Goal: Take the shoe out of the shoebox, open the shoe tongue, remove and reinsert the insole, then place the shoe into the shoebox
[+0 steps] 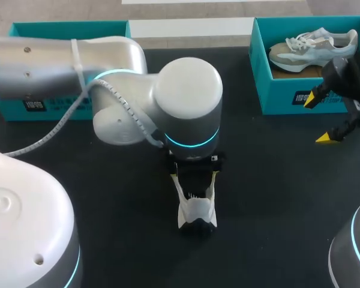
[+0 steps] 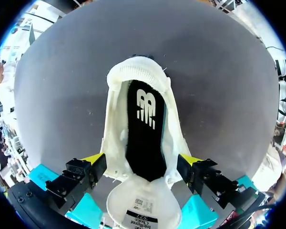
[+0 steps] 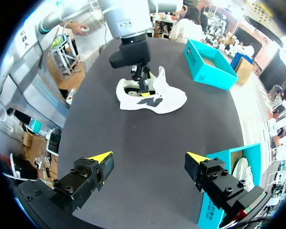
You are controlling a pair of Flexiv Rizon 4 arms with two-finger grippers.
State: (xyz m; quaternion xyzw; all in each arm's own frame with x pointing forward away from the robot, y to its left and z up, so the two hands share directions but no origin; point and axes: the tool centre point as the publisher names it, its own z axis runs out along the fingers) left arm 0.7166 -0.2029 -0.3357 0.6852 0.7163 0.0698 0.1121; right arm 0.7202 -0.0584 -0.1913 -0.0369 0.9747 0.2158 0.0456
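Observation:
A white shoe (image 1: pixel 197 213) lies on the black table in the middle, its opening facing up. My left gripper (image 1: pixel 195 182) hangs straight over it. In the left wrist view the left gripper (image 2: pixel 142 162) is open, with one yellow tip on each side of the shoe (image 2: pixel 115 124). The black insole (image 2: pixel 144 138) lies inside, and the white tongue (image 2: pixel 138 205) is folded back under the gripper. My right gripper (image 1: pixel 320 119) stands open and empty in front of the teal shoebox (image 1: pixel 288 96). In the right wrist view the right gripper (image 3: pixel 148 160) faces the shoe (image 3: pixel 155 99) across bare table.
A second grey-and-white shoe (image 1: pixel 312 51) lies in the shoebox at the back right. Another teal box (image 1: pixel 48 30) stands at the back left, partly behind my left arm. That box (image 3: pixel 212 69) also shows past the shoe in the right wrist view.

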